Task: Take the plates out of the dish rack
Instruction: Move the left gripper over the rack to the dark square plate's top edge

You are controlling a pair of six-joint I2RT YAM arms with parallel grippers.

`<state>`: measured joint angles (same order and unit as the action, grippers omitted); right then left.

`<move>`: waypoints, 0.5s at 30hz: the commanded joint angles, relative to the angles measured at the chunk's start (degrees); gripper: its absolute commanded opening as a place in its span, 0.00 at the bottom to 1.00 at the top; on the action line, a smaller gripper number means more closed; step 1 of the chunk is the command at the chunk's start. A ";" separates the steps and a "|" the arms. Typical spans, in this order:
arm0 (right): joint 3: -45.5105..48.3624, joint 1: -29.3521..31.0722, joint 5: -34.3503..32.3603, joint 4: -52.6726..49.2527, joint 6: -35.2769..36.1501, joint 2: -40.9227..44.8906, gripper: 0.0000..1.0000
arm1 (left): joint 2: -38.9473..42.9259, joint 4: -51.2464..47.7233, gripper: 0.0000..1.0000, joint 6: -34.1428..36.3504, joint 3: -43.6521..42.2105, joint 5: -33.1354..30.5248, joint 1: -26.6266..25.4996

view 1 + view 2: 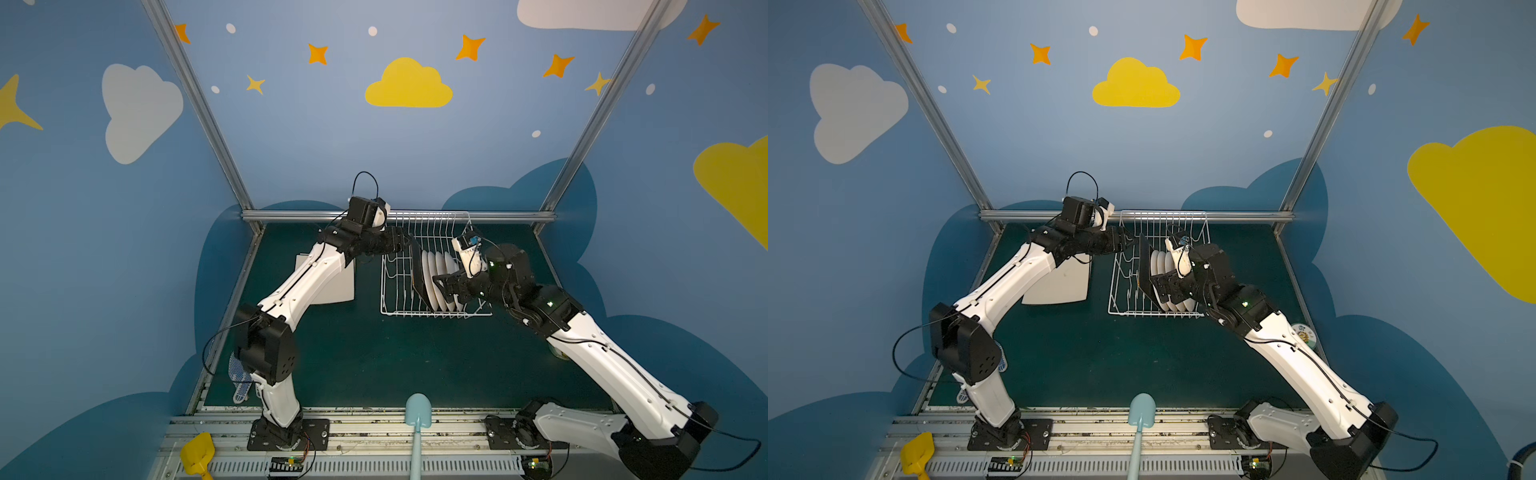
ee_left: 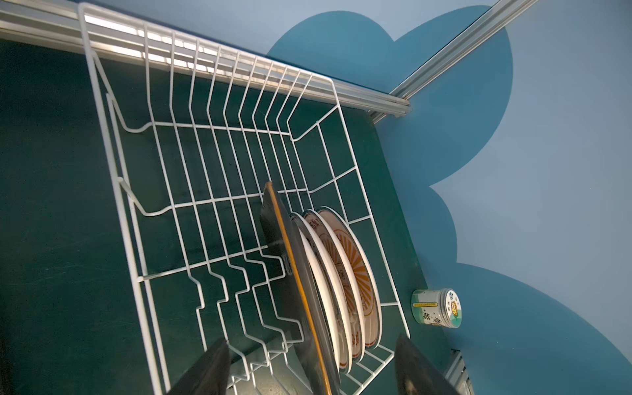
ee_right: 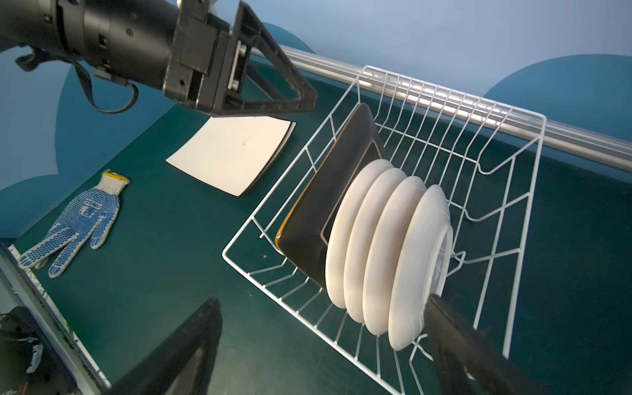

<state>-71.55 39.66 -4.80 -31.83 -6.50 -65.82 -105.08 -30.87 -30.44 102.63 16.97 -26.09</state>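
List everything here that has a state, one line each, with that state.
dish rack, on the table, five plates loaded.
black plate, on edge in the rack.
round plates, four on edge beside the black plate.
cream square plates, flat on the table, outside the rack.
glove, flat on the table.
left tool, open, jaws still short of the black plate's edge.
right tool, open, holding nothing.
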 commanded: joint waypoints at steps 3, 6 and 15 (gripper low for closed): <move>0.98 -0.26 -3.28 0.89 -0.11 1.85 0.92 | -6.35 -6.80 0.70 0.56 7.70 0.07 -1.93; 1.49 -0.33 -3.79 0.81 0.19 2.40 0.92 | -10.41 -9.58 0.65 0.21 12.61 -0.41 -3.02; 2.53 -0.46 -4.07 0.33 0.24 3.31 0.92 | -20.02 -16.94 0.51 -0.04 24.95 -3.20 -5.11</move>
<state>-69.91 39.44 -8.08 -31.75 -6.42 -63.70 -123.85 -43.59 -30.39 124.75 14.83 -31.07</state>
